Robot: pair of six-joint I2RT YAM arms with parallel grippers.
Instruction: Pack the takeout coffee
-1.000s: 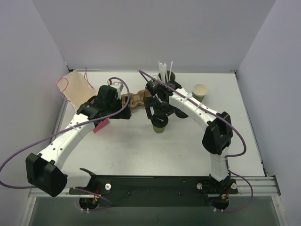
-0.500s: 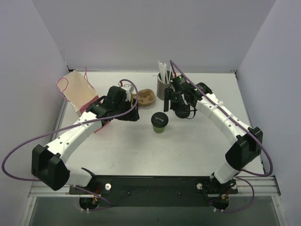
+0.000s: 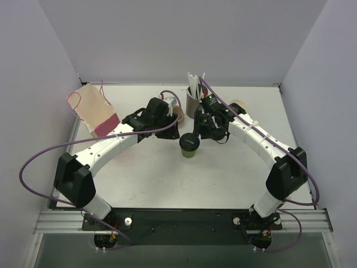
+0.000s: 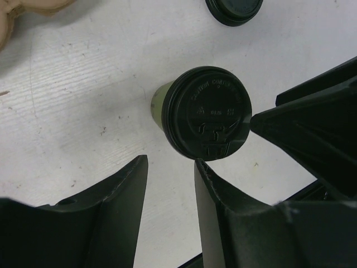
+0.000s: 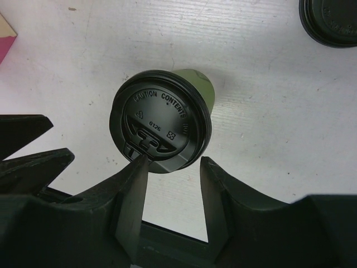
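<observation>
Lidded takeout coffee [image 3: 189, 146] sits upright on the table [image 3: 223, 178], center of the top view. Left gripper [image 4: 170, 167] and right gripper [image 5: 173, 167] hover right beside it, both partly spread, nothing pinched between either.

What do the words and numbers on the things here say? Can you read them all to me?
"CAUTION CONTENTS": raised letters round the top of the black lid that sits on the green cup. The word after them is too faint to read.
"0126": small raised number near the middle of the same lid.
Second black lid, lying by itself: only part of it shows, and no writing can be read there.
Nothing else shows any writing.
</observation>
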